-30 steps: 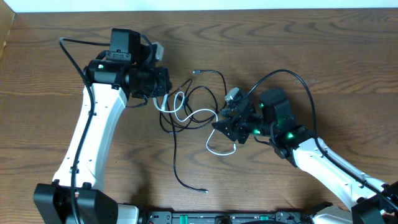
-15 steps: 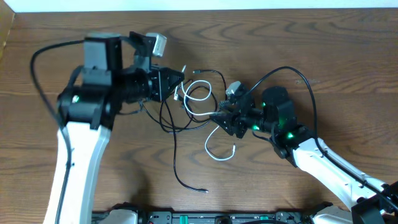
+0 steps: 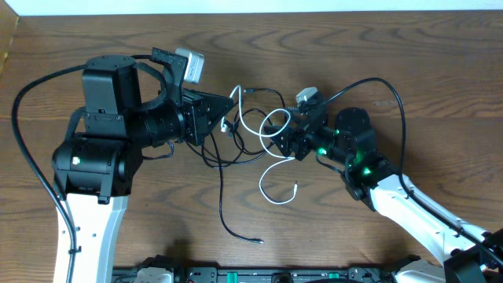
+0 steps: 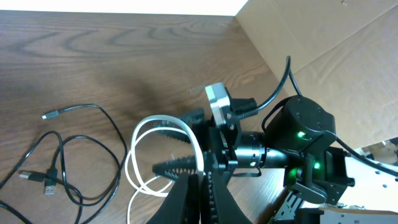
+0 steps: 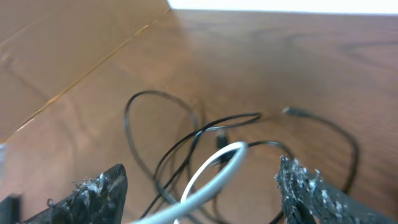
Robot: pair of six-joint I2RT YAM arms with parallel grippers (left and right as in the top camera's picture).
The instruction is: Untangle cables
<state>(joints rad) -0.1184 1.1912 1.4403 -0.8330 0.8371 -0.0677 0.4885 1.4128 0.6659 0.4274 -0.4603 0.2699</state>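
The white cable point(image 3: 269, 176) hangs looped over the middle of the table, clear of the thin black cables point(image 3: 221, 168). My left gripper point(image 3: 228, 110) is shut on a raised loop of the white cable; the left wrist view shows the white cable point(image 4: 134, 152) running into the closed jaws point(image 4: 202, 182). Black cables point(image 4: 93, 146) lie to its left. My right gripper point(image 3: 284, 138) is open, facing the left one. In the right wrist view the white cable point(image 5: 214, 168) passes untouched between its spread fingers point(image 5: 200, 179), with black cables point(image 5: 180, 143) behind it.
A black cable end point(image 3: 259, 240) lies near the table's front edge. Another metal-tipped plug point(image 3: 247, 92) lies at the far side. The right arm's thick black wire point(image 3: 385, 102) arches over the table. A cardboard wall point(image 4: 323, 43) stands at the side.
My left arm has lifted and swung right, pulling the white cable's loop up off the table. The right gripper has shifted toward the far side, closer to the left gripper.
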